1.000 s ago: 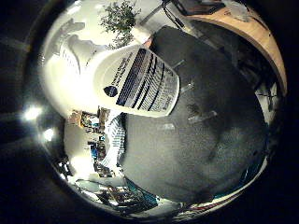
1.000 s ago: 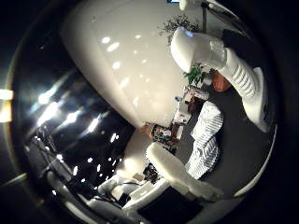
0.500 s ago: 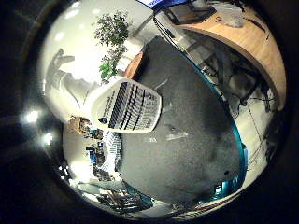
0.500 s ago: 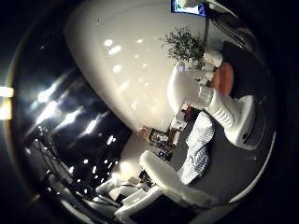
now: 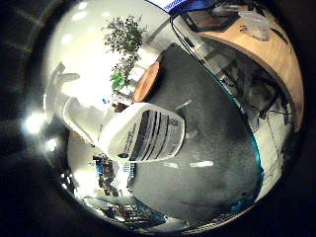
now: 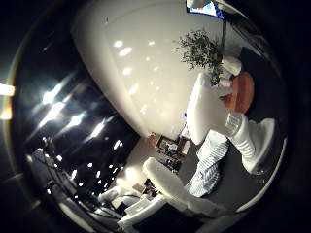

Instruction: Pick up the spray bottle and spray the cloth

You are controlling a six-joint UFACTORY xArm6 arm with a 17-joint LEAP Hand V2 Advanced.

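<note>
**Nearby, the spray bottle sits in front of the palm, apart from the fingers**

Closest to the palm, on its thumb side, 1 white part of the hand reaches in from the edge. It touches nothing that can be seen. Whether the fingers are spread or curled cannot be told from either view.

Next out from the palm is the spray bottle, white with a dark-printed label. It does not fill the view, so it is not pressed against the palm, and no finger is seen around it. Its spray head and ribbed neck show from the thumb side, with the body behind them. Whether it stands or lies cannot be told.

Just beside the bottle, between it and the white finger part, lies the cloth, pale with thin blue stripes and rumpled. Cloth and bottle look to be touching or nearly so.

Both are seen against the dark grey table, which has a teal edge.

Farther from the hand is a round wooden stool, then a leafy plant against a pale wall. Farthest off, past the table's teal edge, stands a wooden desk.
</note>
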